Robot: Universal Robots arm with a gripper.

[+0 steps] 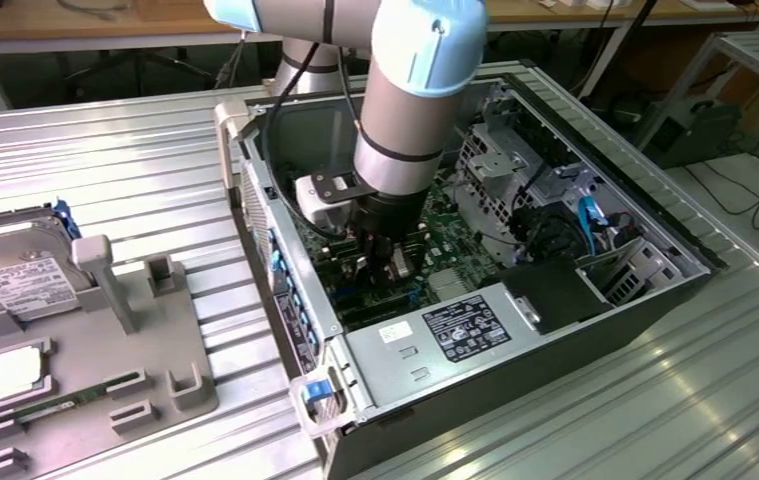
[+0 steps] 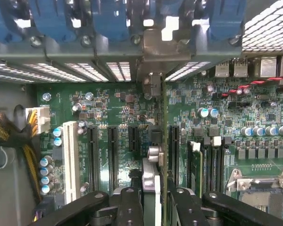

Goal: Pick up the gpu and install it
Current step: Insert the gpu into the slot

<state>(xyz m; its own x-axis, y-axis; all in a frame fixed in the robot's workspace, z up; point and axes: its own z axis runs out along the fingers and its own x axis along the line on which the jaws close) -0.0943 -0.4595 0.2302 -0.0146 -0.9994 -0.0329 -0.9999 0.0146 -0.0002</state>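
The gpu (image 2: 162, 141) shows edge-on in the wrist view as a thin dark card standing upright over the green motherboard (image 2: 113, 103). Its silver bracket (image 2: 153, 61) meets the case's rear slot openings. My gripper (image 2: 158, 209) is shut on the card, with one black finger (image 2: 129, 207) on each side of it. In the exterior view the arm reaches down into the open computer case (image 1: 646, 230), and the gripper (image 1: 386, 268) sits low over the board with the gpu (image 1: 401, 272) between its fingers.
Black expansion slots (image 2: 113, 155) and a white slot (image 2: 70, 160) lie beside the card, with blue slot clips (image 2: 104, 19) behind. The power supply (image 1: 453, 330) and drive cage (image 1: 499, 160) flank the arm. Outside, a grey fixture (image 1: 99, 370) holds a hard drive (image 1: 19, 280) and a memory stick (image 1: 32, 410).
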